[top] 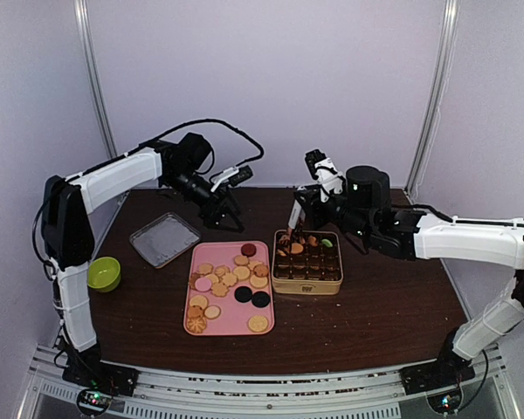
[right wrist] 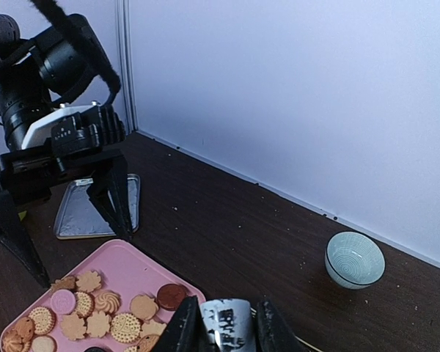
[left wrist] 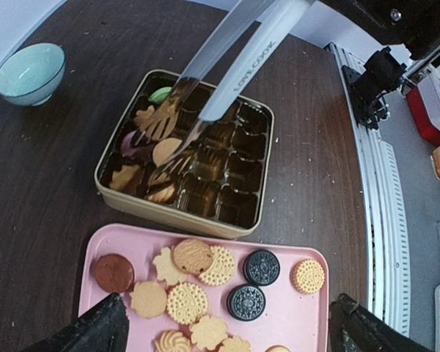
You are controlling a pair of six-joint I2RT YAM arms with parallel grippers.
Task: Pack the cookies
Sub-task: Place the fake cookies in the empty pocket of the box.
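left pincer (top: pixel 227 218): I see it spread wide with nothing in it, hovering past the far edge of the pink tray (left wrist: pixel 308 315).
right pincer (right wrist: pixel 224 326): fingers clamped on the handle of the white tongs (left wrist: pixel 242 66), up behind the tin (top: pixel 307 284).
tongs: slanting down into the tin, tips among the cookies there. I can't tell if they pinch one.
cookies (top: pixel 227 279): most lie loose on the pink tray, tan plus two black, one pink and one dark red. A few sit in the tin's compartments along one side, one of them green. Other compartments are bare.
tin: on the desk (top: pixel 375 305), just beside the tray on its right.
extras: green bowl (top: pixel 104 273) at the left edge, metal lid (top: pixel 164 237) left of the tray, pale bowl (left wrist: pixel 29 73) near the back wall.
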